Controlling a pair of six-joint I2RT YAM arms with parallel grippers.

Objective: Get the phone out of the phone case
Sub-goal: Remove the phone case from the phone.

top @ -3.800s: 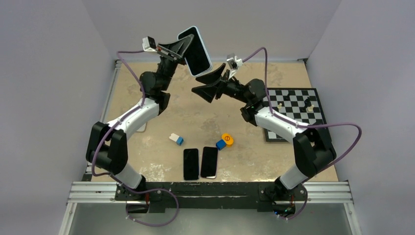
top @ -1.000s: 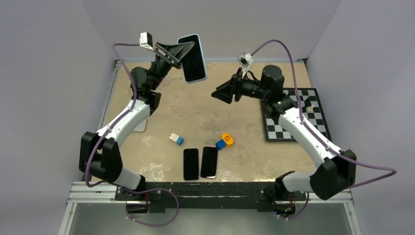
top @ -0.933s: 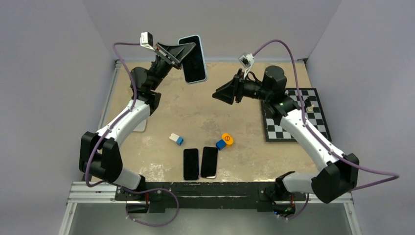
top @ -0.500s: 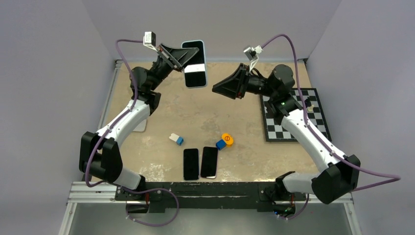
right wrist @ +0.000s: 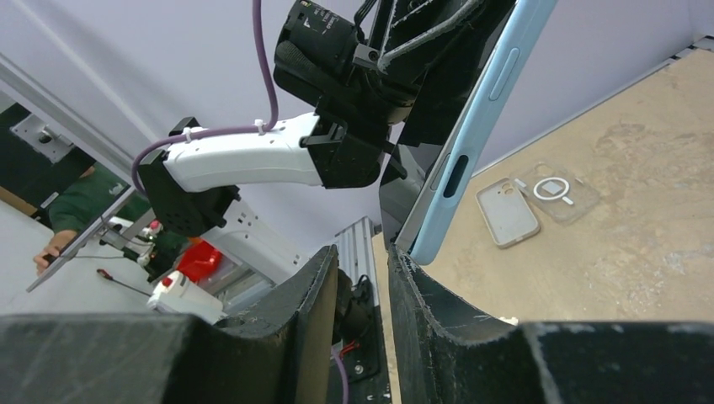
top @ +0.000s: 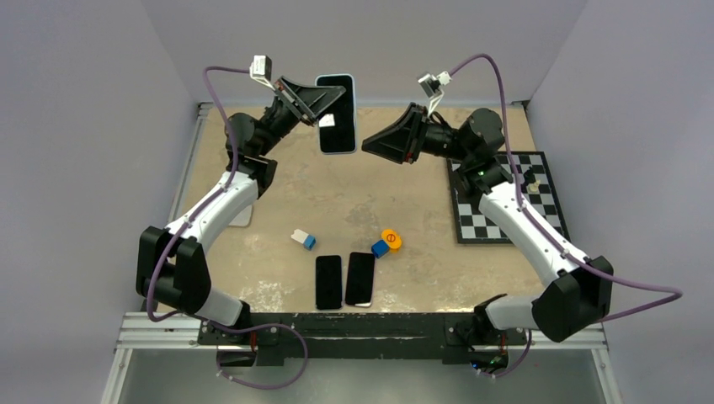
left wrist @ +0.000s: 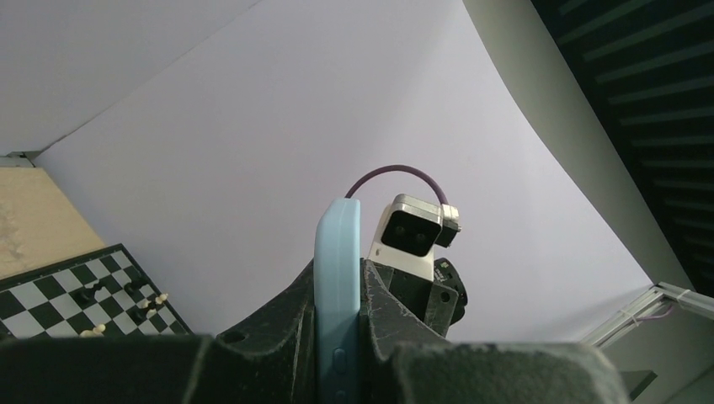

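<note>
Seen from above, the left fingers (top: 318, 103) are raised high over the far end of the bench (top: 337, 202). They are clamped on the phone (top: 338, 126), which hangs upright with its dark screen toward the camera and only a thin pale-blue rim around it. The left wrist view shows the phone case (left wrist: 338, 286) edge-on instead: a pale-blue slab with a rounded top and side buttons, squeezed between two dark fingers, the phone itself hidden.

The right wrist view shows another long edge, with a slim button, a dark oval cut-out and black glass beside it. On the bench behind lie a grey empty case (right wrist: 507, 212) and a clear empty case (right wrist: 556, 192) with a white ring.

Just right of the phone, the right fingers (top: 376, 145) point at its lower corner. A narrow gap stands between them with nothing in it. The corner sits just above one tip, and whether it touches cannot be told.

Only the top view shows two dark phones (top: 328, 282) lying side by side near the front edge, a blue-and-white block (top: 304, 239), a blue block (top: 380, 248), and an orange disc (top: 391, 239); the chessboard (top: 547, 198) at right is partly hidden by the arm.
</note>
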